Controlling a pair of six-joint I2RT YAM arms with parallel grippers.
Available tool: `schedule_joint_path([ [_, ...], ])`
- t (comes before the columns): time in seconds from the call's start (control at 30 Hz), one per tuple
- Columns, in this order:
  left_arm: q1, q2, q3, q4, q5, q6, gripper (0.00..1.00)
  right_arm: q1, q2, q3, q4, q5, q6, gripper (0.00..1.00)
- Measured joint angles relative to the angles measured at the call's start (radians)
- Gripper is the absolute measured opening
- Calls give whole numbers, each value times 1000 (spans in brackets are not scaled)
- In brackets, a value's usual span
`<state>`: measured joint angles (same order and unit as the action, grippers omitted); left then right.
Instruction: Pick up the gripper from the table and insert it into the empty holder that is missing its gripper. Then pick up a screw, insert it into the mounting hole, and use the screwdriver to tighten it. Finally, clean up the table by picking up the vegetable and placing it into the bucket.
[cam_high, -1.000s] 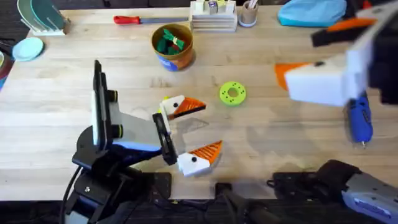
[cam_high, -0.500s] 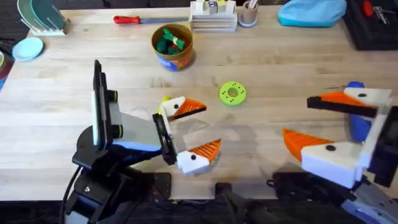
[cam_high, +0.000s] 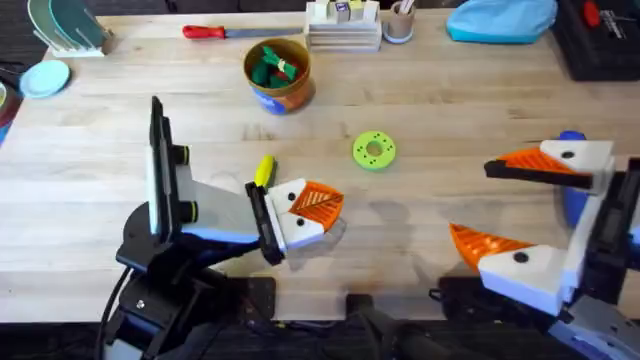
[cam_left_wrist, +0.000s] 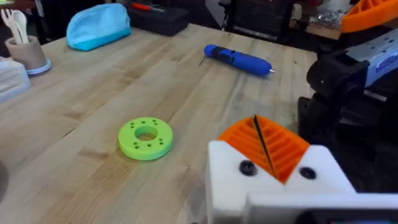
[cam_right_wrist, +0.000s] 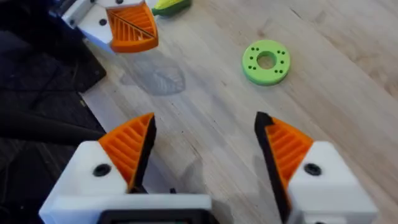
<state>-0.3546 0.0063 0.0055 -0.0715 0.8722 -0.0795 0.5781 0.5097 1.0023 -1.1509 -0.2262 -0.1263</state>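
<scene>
Beside the left gripper (cam_high: 308, 212), jaws clenched w/ nothing between, lies the vegetable (cam_high: 263, 170) on the worktop (cam_high: 450, 100); right gripper (cam_high: 505, 205) jaws released near the screwdriver (cam_left_wrist: 238, 60), seen whole from left wrist, half-hidden overhead; bucket (cam_high: 277, 75) at back

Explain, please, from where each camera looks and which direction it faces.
Overhead: above the arm bases, facing down and forward; left gripper shut, right gripper open.
Left wrist: on the left arm, facing across the table to the screwdriver; own pads closed.
Right wrist: on the right arm, facing down; own fingers apart.
All share the green disc.
</scene>
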Motion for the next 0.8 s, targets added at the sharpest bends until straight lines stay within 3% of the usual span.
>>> schedule_joint_path([
  [0.13,0,0,0,0,0,0,7,0,0,0,2,36,-3,942],
  [0.27,0,0,0,0,0,0,7,0,0,-18,5,167,39,943],
  [0.47,0,0,0,0,0,0,7,-32,12,-140,84,349,100,943],
  [0.63,0,0,0,0,0,0,7,-138,90,-166,148,430,126,945],
  [0.8,0,0,0,0,0,0,7,-329,243,-166,198,458,125,945],
])
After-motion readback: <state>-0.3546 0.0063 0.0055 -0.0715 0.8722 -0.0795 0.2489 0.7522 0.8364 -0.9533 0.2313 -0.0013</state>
